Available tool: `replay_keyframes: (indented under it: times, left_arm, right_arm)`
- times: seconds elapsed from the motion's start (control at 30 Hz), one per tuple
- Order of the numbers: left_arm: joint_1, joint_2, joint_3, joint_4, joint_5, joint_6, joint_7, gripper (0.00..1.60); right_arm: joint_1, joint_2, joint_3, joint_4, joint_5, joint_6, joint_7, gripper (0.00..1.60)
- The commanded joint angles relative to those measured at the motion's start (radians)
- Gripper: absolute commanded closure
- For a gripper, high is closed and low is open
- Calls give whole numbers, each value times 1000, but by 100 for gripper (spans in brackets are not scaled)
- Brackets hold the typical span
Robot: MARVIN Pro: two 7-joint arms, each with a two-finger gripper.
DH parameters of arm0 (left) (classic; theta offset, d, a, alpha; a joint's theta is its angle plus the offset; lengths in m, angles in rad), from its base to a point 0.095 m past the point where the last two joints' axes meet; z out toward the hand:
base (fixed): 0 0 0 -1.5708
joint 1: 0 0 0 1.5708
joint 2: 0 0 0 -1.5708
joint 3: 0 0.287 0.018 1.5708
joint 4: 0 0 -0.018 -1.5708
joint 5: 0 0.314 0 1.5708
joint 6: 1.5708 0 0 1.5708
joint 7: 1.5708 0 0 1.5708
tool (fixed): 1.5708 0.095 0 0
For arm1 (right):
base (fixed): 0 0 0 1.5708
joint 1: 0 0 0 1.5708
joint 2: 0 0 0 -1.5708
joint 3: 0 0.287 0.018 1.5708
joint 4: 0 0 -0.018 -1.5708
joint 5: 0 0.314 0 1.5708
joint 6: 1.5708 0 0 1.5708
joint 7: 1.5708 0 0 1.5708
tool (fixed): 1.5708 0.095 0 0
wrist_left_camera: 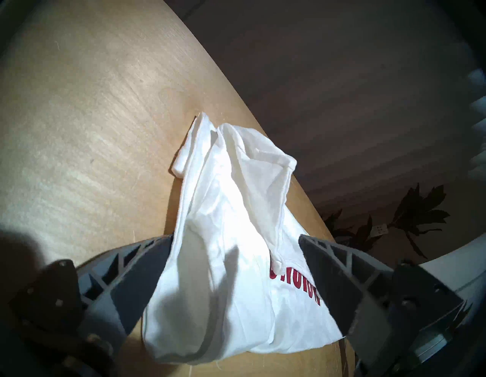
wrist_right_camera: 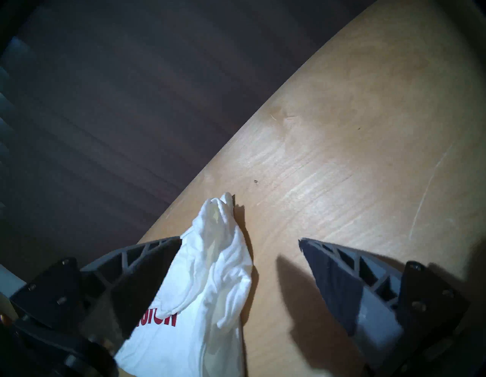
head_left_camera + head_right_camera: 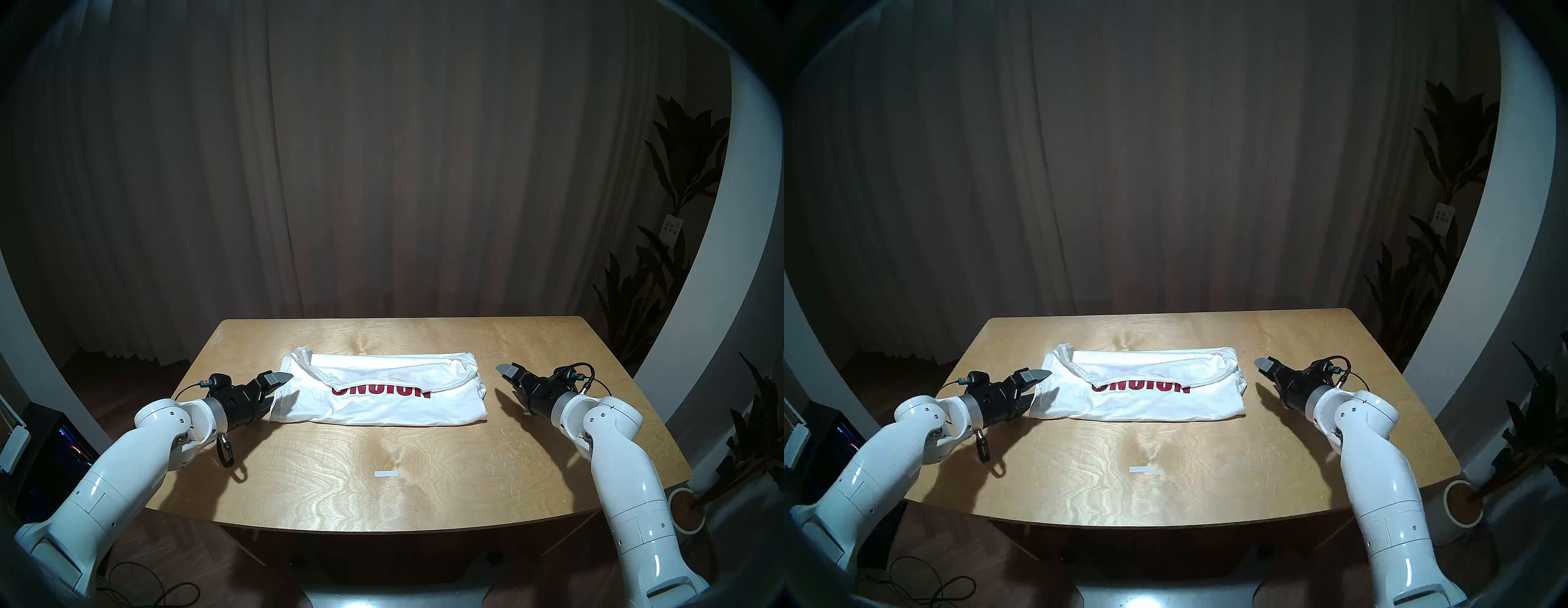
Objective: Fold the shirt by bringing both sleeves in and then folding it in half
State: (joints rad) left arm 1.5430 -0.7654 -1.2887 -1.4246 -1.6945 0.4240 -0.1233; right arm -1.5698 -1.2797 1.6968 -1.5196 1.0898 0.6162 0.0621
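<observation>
The shirt point(image 3: 382, 390) lies folded into a wide white band across the middle of the tabletop point(image 3: 424, 488), its long side running left to right and its far edge toward the curtain point(image 3: 382, 170). Dark red lettering point(image 3: 381, 390) shows on its top face, the upper half of the letters covered by a folded-over layer whose hem curves across the cloth. At the left end the fabric bunches into a rolled edge, and at the right end it gathers into a wrinkled lump; the sleeves cannot be told apart from the rest of the folds. The left gripper point(image 3: 275, 388) hovers at the shirt's left end with its jaws spread wide and nothing between them; in the left wrist view the cloth point(image 1: 223, 263) lies on the wood below and beyond the two grey fingers point(image 1: 126, 276), not pinched by them. The right gripper point(image 3: 507, 380) hangs just beside the right end, apart from the cloth, its jaws also spread wide and empty; the right wrist view shows the shirt's end point(image 2: 210, 276) beneath the left-hand finger point(image 2: 131, 276) and bare wood under the other. A small white strip point(image 3: 387, 474) lies on the near part of the tabletop, well apart from the shirt. A dark plant point(image 3: 679, 212) stands at the right, beyond the tabletop.
</observation>
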Motion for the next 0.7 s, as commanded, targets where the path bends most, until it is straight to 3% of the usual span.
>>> replay_keyframes:
  times: [0.0,0.2,0.27,0.3,0.4,0.43,0.5,0.67]
  left_arm:
    - [28,36,-36,-116,32,-65,6,11]
    - [42,44,-45,-204,80,-122,39,18]
    - [46,51,-48,-222,99,-140,63,25]
    - [50,54,-50,-231,107,-148,75,37]
    - [69,71,-54,-252,144,-176,132,28]
    - [77,76,-55,-260,157,-185,154,13]
    - [92,83,-56,-272,181,-205,192,0]
    - [128,96,-55,-304,247,-252,307,3]
  right_arm:
    - [-6,-8,8,-42,29,2,43,0]
    - [-16,-15,17,-55,51,2,72,0]
    - [-19,-17,19,-60,58,2,81,0]
    - [-20,-19,20,-62,61,2,85,0]
    - [-26,-23,25,-70,74,2,101,0]
    - [-29,-24,27,-73,78,2,107,0]
    - [-34,-25,30,-78,86,2,119,0]
    - [-50,-29,41,-92,107,3,151,0]
